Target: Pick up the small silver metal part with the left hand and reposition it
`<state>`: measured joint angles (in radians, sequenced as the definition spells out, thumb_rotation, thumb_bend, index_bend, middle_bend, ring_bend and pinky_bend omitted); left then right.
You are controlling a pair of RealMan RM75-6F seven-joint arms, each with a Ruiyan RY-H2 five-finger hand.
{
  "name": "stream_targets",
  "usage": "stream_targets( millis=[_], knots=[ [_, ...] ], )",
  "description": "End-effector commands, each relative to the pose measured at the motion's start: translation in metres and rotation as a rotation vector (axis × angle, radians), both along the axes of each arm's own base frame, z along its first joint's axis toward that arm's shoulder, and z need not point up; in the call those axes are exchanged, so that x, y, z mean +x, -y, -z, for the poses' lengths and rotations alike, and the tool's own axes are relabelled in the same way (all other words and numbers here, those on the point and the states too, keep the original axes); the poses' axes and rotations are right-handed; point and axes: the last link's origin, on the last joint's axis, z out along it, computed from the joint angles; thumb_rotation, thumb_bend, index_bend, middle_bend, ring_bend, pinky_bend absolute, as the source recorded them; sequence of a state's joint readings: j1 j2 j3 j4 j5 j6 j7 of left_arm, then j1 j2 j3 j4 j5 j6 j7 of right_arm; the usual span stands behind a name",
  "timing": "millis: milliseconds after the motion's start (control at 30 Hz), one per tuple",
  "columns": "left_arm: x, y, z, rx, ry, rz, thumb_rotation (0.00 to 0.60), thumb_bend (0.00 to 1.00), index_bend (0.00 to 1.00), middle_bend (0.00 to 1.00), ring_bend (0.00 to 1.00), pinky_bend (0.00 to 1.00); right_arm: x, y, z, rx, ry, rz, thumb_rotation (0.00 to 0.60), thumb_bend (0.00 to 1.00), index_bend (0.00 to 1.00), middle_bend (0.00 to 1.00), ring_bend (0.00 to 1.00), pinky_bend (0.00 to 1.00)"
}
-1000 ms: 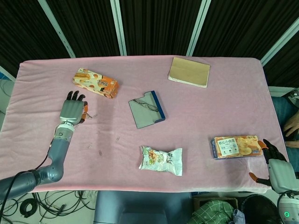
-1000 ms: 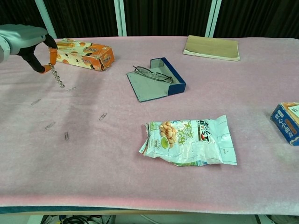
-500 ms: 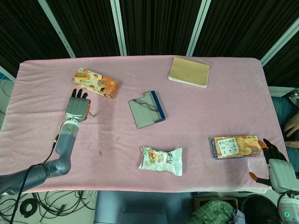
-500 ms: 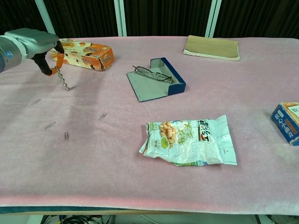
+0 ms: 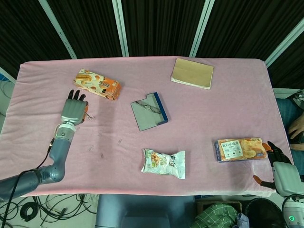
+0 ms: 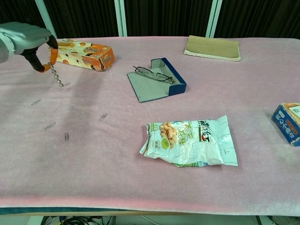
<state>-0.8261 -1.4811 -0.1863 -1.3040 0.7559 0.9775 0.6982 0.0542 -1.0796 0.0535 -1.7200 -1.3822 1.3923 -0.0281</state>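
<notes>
My left hand hovers at the table's left side, just in front of the orange snack box. It pinches the top of a small silver metal chain of beads, which hangs down with its lower end at the pink cloth. My right hand rests off the table's near right corner, holding nothing, its fingers apart. The chest view does not show it.
An orange snack box lies right behind the left hand. Several paper clips are scattered on the pink cloth. Glasses on a blue-edged case, a snack bag, a tan notebook and another box lie further right.
The left hand first moved toward the orange box with the chain, then shifted back left. The chain still hangs from its pinch. The right hand has not moved.
</notes>
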Motion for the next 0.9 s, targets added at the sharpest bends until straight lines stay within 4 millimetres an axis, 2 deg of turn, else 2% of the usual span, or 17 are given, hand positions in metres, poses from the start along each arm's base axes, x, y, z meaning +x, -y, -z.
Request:
stream_targets(
  millis=[33, 333, 467, 633, 900],
  knots=[
    [-0.018, 0.018, -0.02, 0.008, -0.002, -0.01, 0.6, 0.43, 0.56, 0.18, 0.0, 0.0, 0.0, 0.0, 0.0, 0.001, 0.001, 0.001, 0.6, 0.09, 0.0, 0.0, 0.05, 0.18],
    [-0.046, 0.046, -0.044, 0.011, -0.007, -0.034, 0.6, 0.43, 0.56, 0.18, 0.0, 0.0, 0.001, -0.001, 0.001, 0.003, 0.001, 0.0, 0.6, 0.09, 0.0, 0.0, 0.05, 0.18],
    [-0.065, 0.061, -0.051, 0.012, -0.005, -0.061, 0.6, 0.43, 0.56, 0.18, 0.0, 0.0, 0.002, -0.002, 0.001, 0.001, 0.001, 0.0, 0.6, 0.09, 0.0, 0.0, 0.05, 0.18],
    [-0.076, 0.063, -0.05, 0.003, -0.001, -0.078, 0.6, 0.43, 0.56, 0.18, 0.0, 0.0, 0.002, -0.002, 0.001, -0.001, 0.001, 0.001, 0.6, 0.09, 0.0, 0.0, 0.06, 0.18],
    [-0.077, 0.058, -0.039, 0.014, 0.056, -0.059, 0.6, 0.43, 0.56, 0.18, 0.0, 0.0, 0.002, -0.002, 0.001, 0.0, 0.001, 0.002, 0.6, 0.09, 0.0, 0.0, 0.05, 0.18]
  ],
)
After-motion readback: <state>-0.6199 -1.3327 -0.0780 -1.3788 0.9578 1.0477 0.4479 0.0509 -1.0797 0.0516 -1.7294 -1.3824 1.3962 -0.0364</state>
